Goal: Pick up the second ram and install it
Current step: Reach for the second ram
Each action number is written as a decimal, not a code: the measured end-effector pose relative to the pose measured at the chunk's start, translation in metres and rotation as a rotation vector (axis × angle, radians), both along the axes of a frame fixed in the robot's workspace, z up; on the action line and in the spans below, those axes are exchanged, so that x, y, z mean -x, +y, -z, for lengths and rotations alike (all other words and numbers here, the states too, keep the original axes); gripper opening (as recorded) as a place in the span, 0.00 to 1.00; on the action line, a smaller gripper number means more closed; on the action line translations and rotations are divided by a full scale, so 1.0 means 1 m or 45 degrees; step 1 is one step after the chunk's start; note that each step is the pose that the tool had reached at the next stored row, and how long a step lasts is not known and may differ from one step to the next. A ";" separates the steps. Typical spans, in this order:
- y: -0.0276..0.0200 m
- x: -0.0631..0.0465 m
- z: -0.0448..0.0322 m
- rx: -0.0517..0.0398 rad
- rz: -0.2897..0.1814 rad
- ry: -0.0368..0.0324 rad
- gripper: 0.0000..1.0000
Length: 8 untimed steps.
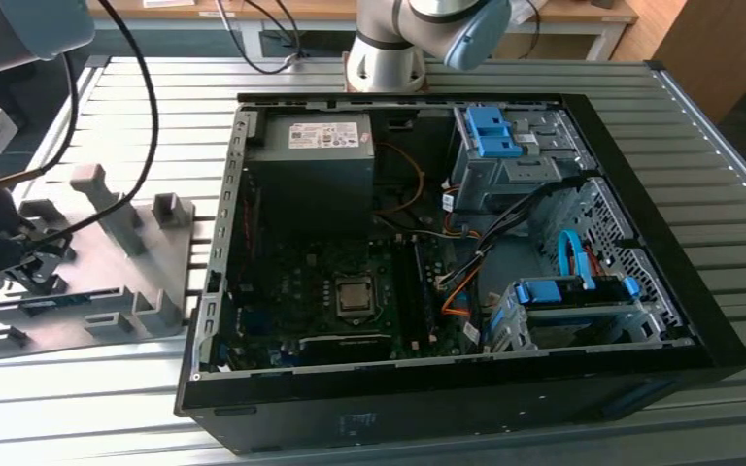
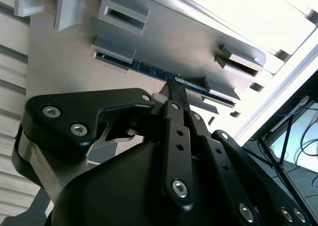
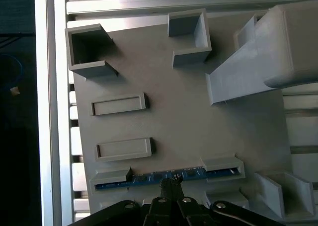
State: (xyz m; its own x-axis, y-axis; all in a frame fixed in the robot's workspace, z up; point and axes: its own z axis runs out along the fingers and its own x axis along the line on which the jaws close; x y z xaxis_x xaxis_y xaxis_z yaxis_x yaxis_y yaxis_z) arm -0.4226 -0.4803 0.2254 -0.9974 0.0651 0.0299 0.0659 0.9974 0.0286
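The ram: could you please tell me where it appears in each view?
Exterior view: ram sits in the tray, at the exterior view's left.
Second wrist view: ram in the tray, at the gripper.
First wrist view: ram in the tray, at the gripper.
Shared landmark: the tray.

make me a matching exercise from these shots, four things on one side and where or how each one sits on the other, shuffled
Things:
1. ram stick
2. end effector
3. computer case
4. tray

Places or states:
a. lying open, its insides showing
b. blue, held on edge between two holders of the tray
c. grey, off to the exterior view's left of the case
d. right at the middle of the ram stick

Pairs: 1-b, 2-d, 3-a, 4-c
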 end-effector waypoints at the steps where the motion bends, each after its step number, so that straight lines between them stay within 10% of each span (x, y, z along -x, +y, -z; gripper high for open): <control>1: 0.0000 0.000 0.0000 0.000 0.000 0.0002 0.10; 8: 0.0000 0.000 0.0005 0.000 0.000 -0.0001 0.10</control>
State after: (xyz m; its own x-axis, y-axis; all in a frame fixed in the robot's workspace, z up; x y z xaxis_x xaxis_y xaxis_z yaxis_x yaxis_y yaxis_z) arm -0.4226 -0.4803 0.2249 -0.9974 0.0651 0.0298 0.0660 0.9974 0.0287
